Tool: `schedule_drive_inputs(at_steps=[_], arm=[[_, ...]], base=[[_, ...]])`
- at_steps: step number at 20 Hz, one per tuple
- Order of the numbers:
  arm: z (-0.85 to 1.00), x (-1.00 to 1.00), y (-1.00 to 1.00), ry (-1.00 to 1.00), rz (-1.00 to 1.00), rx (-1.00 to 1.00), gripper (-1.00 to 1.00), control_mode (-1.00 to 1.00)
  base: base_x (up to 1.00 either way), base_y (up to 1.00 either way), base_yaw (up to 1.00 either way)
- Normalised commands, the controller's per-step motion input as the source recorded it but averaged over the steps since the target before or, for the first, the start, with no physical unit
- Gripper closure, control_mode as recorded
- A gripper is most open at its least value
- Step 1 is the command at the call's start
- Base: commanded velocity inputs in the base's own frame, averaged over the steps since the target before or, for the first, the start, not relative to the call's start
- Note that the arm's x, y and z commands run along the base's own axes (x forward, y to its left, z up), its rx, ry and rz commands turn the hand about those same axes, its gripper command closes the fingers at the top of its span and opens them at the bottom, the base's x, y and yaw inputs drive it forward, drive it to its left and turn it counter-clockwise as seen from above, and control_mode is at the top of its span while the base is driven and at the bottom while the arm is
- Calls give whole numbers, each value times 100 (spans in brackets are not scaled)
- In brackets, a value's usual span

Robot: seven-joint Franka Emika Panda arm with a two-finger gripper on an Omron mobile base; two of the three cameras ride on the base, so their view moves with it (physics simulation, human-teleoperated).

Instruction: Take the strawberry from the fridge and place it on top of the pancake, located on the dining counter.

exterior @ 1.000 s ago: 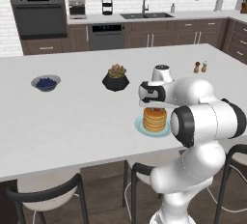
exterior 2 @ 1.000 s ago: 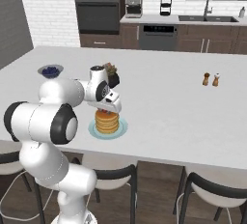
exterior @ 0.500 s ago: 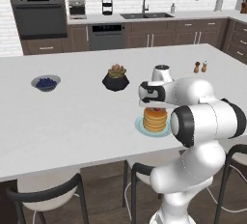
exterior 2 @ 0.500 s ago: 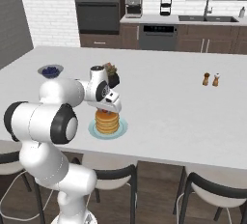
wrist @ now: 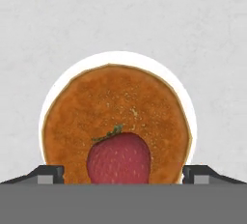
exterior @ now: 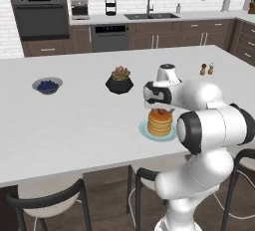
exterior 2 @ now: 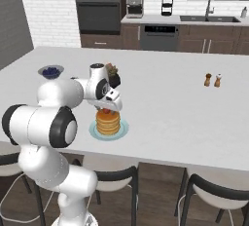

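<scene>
Nearby, potted plant [exterior: 119, 79], blueberry bowl [exterior: 47, 85], shakers [exterior: 206, 68] beyond pancake [exterior: 160, 122].

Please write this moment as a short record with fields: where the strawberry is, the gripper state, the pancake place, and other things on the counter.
strawberry: lying on top of the pancake
gripper: open, fingers wide on both sides of the strawberry, not touching it
pancake place: stack on a pale plate, on the dining counter
others: bowl of blueberries, dark potted plant, two shakers
</scene>
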Motion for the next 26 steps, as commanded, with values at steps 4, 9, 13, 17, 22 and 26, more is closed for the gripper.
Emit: schedule_drive_inputs(at_steps=[4,9,13,17,22,26], arm=[[83,-45,11,-10,0,-6,-100,-100],[100,-87,44,-12,0,-10,-100,-100],[80,-97,79,-6,0,-14,-100,-100],[39,-100,97,0,0,-8,-100,-100],[14,-100,76,-4,0,-5,-100,-100],[0,-100,58,-1,0,-5,-100,-100]], base=[[0,0,0],[0,0,0],[0,0,0],[0,0,0],[0,0,0],[0,0,0]])
